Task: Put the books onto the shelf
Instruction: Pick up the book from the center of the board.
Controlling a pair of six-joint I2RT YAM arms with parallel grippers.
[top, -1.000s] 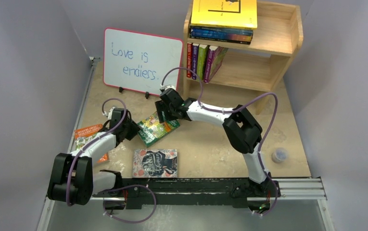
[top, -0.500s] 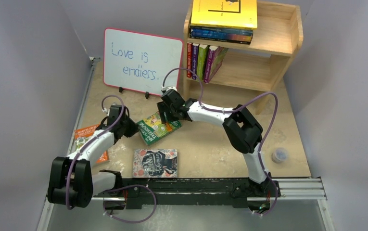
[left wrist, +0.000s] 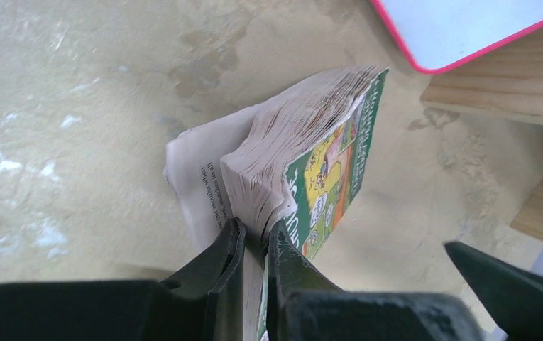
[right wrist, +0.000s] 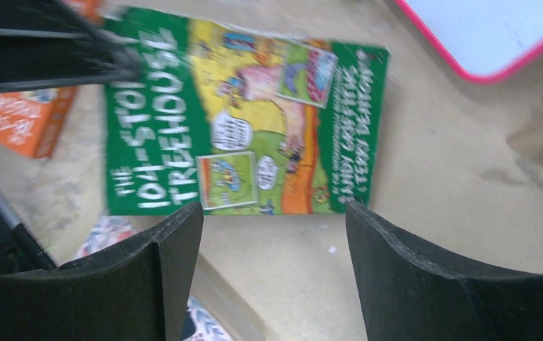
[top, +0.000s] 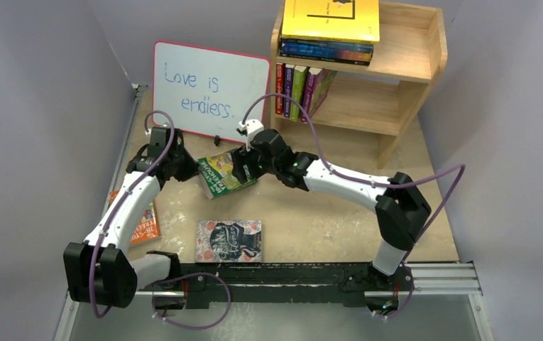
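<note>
"Love is endless." on whiteboard (top: 210,89), "104-Story Treehouse", "Andy Griffiths" on green book (right wrist: 243,114)

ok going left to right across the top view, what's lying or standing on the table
orange book → whiteboard → floral book → shelf

Left pincer (left wrist: 254,245) clamped, right pincer (right wrist: 272,241) agape.
</note>
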